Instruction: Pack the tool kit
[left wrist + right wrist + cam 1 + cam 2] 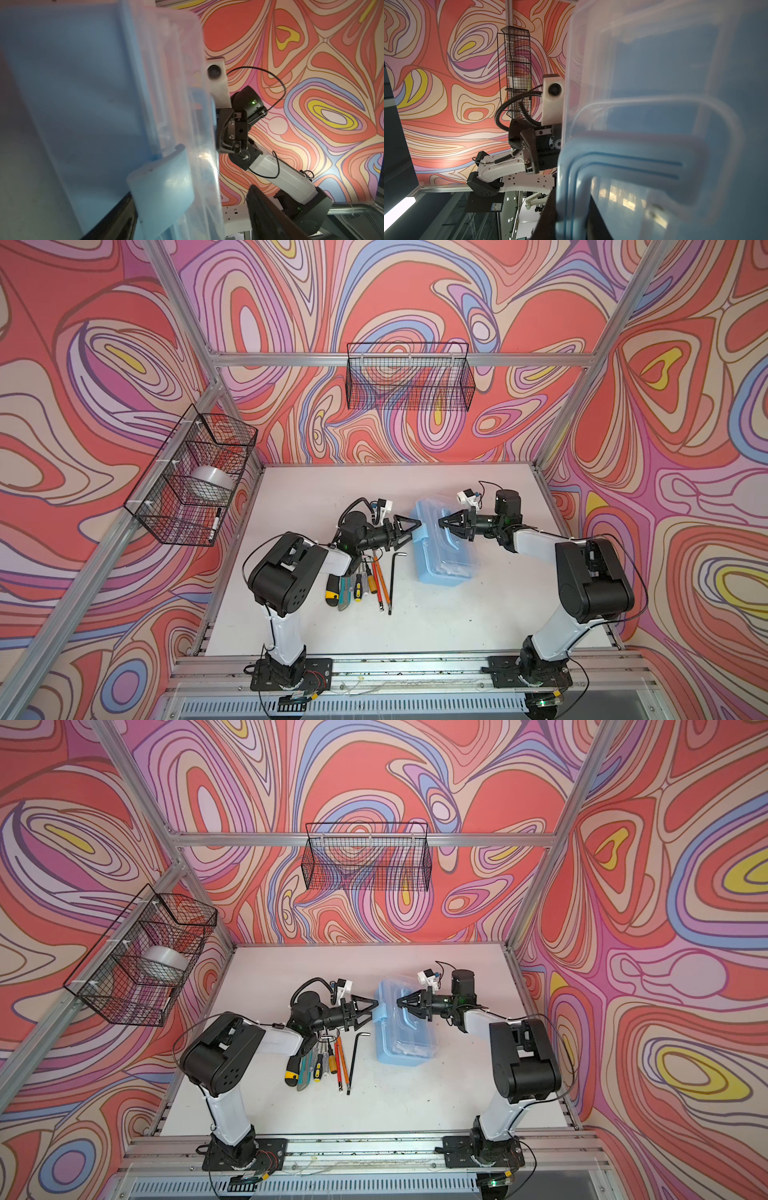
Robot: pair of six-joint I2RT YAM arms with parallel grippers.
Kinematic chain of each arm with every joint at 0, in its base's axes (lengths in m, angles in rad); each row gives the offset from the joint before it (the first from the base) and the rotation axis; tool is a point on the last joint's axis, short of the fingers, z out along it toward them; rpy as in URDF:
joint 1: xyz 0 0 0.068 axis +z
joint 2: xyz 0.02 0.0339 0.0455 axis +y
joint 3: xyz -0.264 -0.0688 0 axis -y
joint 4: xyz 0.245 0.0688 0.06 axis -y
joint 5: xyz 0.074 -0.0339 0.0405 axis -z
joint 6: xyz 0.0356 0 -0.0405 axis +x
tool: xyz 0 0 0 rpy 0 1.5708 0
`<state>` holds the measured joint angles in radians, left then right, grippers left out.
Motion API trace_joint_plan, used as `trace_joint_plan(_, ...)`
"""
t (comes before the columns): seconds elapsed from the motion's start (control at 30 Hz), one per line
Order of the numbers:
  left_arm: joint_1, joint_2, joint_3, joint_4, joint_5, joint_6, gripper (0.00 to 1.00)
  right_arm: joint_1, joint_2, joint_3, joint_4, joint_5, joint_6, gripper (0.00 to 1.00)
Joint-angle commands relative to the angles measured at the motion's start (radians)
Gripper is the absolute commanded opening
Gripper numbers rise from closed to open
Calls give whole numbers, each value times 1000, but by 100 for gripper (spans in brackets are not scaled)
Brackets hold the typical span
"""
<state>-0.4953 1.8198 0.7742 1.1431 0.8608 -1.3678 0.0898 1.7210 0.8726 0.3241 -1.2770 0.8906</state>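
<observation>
Tool kit case (442,568), lid closed, lies mid-table (457,622). My right gripper (441,523) is pinched nearly closed on the case's blue handle (633,158). My left gripper (414,529) spreads wide, astride the case's side latch (162,187), gripping nothing. Utility knives (344,589), screwdrivers (361,580) and hex key (394,576) lie left of the case.

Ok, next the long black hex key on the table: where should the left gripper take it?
Take the hex key on its long straight shaft, nearer the bent end, coming straight down with the jaws across it. It lies flat, and the orange screwdrivers crowd its other end.
</observation>
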Motion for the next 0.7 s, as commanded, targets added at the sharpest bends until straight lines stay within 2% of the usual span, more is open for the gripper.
trace_joint_plan(0.0, 5, -119, 47, 222, 43, -2, 81, 2, 94, -58, -142, 192, -137, 0)
trace_joint_plan(0.1, 16, -112, 36, 222, 44, 9, 81, -1, 83, -55, -148, 197, -141, 0)
trace_joint_plan(0.27, 103, -48, -16, 210, 19, -17, 81, -4, 33, -43, -183, 224, -157, 0)
trace_joint_plan(0.4, 158, -4, -47, 132, -10, 14, 80, -3, -23, 8, -302, 283, -217, 0)
trace_joint_plan(0.47, 157, -23, -42, 21, -31, 78, 80, -2, -54, 30, -345, 317, -229, 0)
trace_joint_plan(0.57, 153, -82, -12, -267, -89, 217, 80, 26, -92, 119, -538, 447, -296, 0)
trace_joint_plan(0.67, 143, -137, 36, -496, -134, 335, 82, 77, -96, 188, -654, 575, -331, 0)
